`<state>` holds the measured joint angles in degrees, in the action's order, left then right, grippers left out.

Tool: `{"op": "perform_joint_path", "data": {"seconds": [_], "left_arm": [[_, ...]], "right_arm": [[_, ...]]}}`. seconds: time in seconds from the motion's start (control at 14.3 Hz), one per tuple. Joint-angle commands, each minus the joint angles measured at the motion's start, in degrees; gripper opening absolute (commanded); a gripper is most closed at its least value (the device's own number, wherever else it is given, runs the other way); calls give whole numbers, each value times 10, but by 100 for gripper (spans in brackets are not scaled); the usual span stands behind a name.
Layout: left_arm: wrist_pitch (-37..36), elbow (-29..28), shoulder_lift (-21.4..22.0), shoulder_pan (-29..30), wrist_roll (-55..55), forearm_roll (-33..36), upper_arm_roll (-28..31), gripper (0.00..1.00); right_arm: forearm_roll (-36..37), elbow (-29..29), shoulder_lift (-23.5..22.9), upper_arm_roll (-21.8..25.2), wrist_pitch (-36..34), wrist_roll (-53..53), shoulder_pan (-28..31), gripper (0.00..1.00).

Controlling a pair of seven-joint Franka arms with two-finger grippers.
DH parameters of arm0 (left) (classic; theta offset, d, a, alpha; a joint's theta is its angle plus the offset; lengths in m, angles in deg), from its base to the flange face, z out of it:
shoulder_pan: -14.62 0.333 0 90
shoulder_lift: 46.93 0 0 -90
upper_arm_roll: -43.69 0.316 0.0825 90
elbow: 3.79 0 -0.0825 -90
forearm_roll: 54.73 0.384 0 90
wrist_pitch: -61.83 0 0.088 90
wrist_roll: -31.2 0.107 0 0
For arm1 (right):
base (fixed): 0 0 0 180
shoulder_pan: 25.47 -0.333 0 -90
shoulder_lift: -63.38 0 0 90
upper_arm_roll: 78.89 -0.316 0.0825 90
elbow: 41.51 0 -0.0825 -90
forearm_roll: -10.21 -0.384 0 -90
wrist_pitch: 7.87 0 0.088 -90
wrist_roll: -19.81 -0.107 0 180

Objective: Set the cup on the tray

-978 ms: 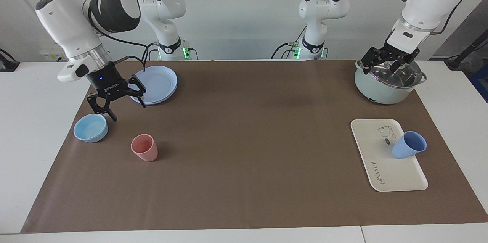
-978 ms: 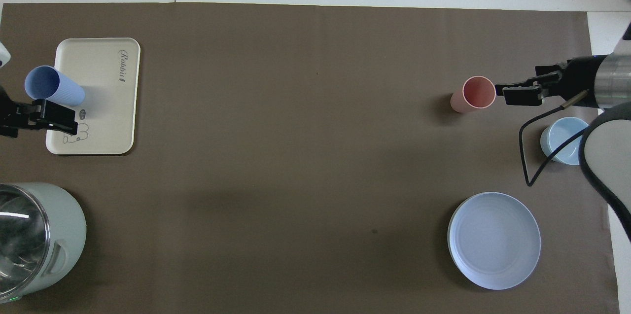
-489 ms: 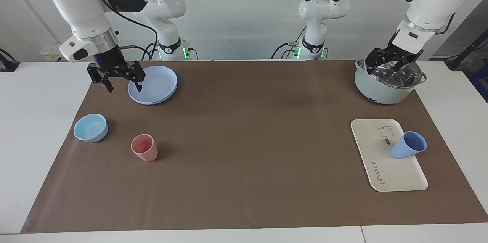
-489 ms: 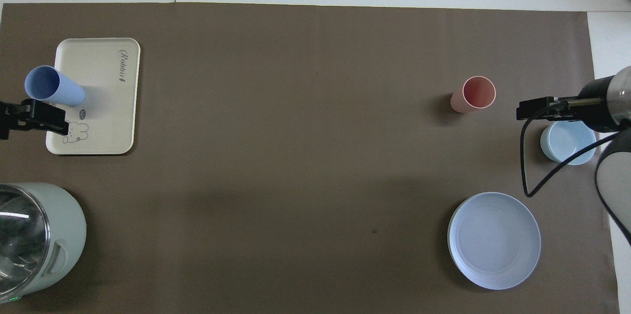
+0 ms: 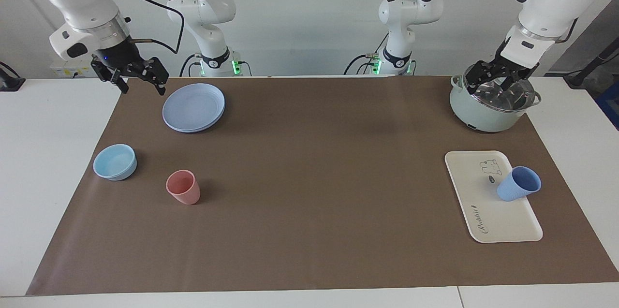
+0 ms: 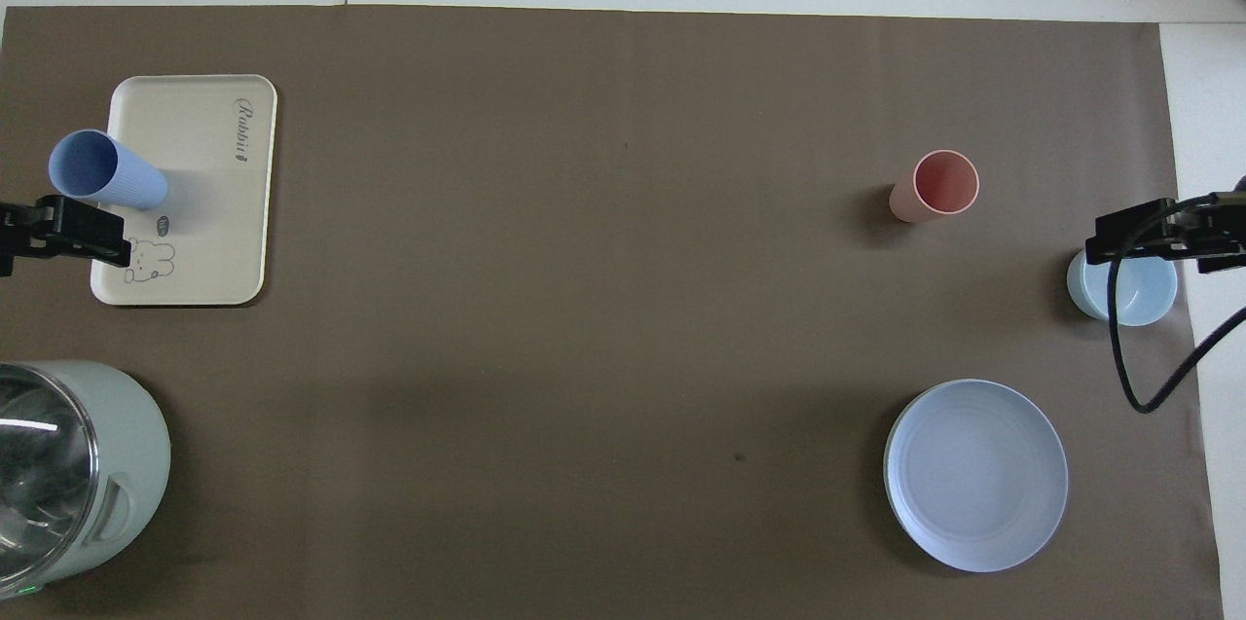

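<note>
Cup on the cream tray, at the tray's edge toward the left arm's end of the table, just beside the bear drawing. Looks a little tilted, mouth leaning out over that edge, base apparently inside the rim; cannot tell whether it sits flat. Reads as set down and let go: nothing touching it, no support needed, so task judged done or all but done.

Left gripper up in the air over the tray's pot-side end, fingers spread wide, gripping nothing. Well apart from the cup, with the pot nearer to the robots than the tray. Seen from overhead, overlaps the tray's edge just beside the cup, but high above it; no contact in the facing view.

Right gripper over the brown mat near the light-blue bowl, likewise spread and empty, waiting. Pink cup and light-blue bowl upright and untouched toward the right arm's end, no part of this job.
</note>
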<state>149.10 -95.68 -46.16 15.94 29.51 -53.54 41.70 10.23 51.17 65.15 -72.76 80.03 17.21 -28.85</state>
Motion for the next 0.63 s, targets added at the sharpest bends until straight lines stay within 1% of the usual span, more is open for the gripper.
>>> {"op": "perform_joint_path", "data": {"seconds": [0.0, 0.21, 0.56], "left_arm": [[-2, -11, 12, 5, 2, 9, -4, 100], [-2, -11, 12, 5, 2, 9, -4, 100], [-2, -11, 12, 5, 2, 9, -4, 100]], "right_arm": [[13, -29, -18, -2, -20, 13, 4, 100], [23, -24, -20, -3, 2, 17, -6, 100], [29, -35, -21, -4, -2, 24, -1, 100]]}}
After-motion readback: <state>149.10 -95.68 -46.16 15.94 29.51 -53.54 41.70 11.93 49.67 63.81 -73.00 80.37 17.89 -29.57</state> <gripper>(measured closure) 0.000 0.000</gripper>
